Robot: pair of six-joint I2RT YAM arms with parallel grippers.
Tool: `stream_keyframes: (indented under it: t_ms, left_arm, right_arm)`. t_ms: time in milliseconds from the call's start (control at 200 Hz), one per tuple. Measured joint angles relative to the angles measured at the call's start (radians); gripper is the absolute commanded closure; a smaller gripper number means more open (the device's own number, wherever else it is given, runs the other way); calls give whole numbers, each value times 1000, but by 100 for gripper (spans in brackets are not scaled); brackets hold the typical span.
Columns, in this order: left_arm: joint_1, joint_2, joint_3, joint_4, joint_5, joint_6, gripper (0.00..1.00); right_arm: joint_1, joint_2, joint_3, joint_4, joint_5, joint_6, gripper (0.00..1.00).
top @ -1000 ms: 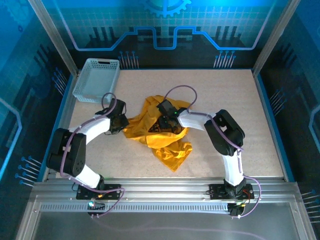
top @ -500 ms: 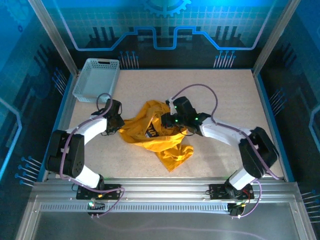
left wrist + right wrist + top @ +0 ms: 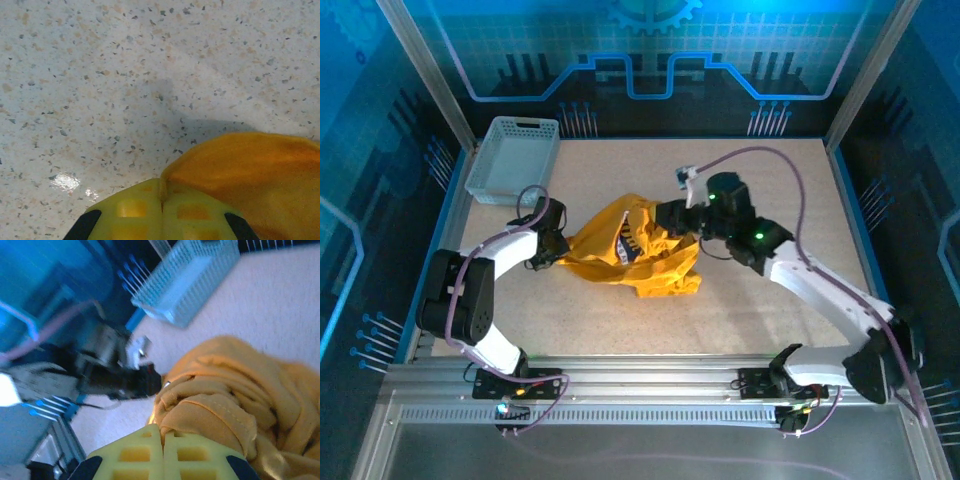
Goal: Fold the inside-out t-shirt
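Note:
The inside-out t-shirt (image 3: 620, 262) is a bunched mustard-yellow heap in the middle of the table, with a patch of dark and white print (image 3: 630, 244) showing on top. My left gripper (image 3: 560, 250) holds its left edge low on the table. In the left wrist view the yellow pads (image 3: 135, 212) of the left gripper (image 3: 161, 200) are shut on a fold of the shirt (image 3: 250, 170). My right gripper (image 3: 672, 215) is lifted at the shirt's upper right. In the right wrist view the right gripper (image 3: 162, 440) is shut on a hemmed fold of the shirt (image 3: 235, 390).
A light grey lattice basket (image 3: 513, 158) stands at the back left corner, also in the right wrist view (image 3: 190, 280). Bare speckled table (image 3: 790, 190) lies right of and behind the shirt. Blue walls and aluminium posts (image 3: 432, 85) ring the table. The left arm's wrist (image 3: 125, 377) shows beyond the cloth.
My right gripper has shut on the shirt, and its arm has swung out to the right and up, drawing the cloth that way. The left gripper has stayed shut on the left edge.

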Motion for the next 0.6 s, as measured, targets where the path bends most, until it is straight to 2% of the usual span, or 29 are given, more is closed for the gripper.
stream_keyframes:
  t_ms: [205, 290, 315, 365, 475, 555, 600]
  left_arm:
    - [11, 0, 0, -4, -11, -4, 100]
    - [20, 0, 0, -6, -12, -4, 100]
    - [22, 0, 1, -7, -11, -4, 97]
    - [24, 0, 3, -8, -3, -3, 87]
    - [17, 0, 16, -18, 39, 6, 46]
    - [-44, -49, 31, -55, 21, 24, 19]
    - [-112, -117, 42, -87, -7, 27, 10]
  right_arm:
    - [-127, -174, 124, -103, -1, -5, 100]
    - [-143, -206, 129, -126, -5, -5, 100]
    - [-143, -214, 129, -135, -9, -5, 100]
    - [-143, -216, 128, -142, -19, -9, 100]
    - [-140, -187, 124, -145, -27, -23, 100]
    - [-126, -147, 120, -145, -19, -26, 100]
    - [-108, -110, 111, -151, 2, -27, 100]
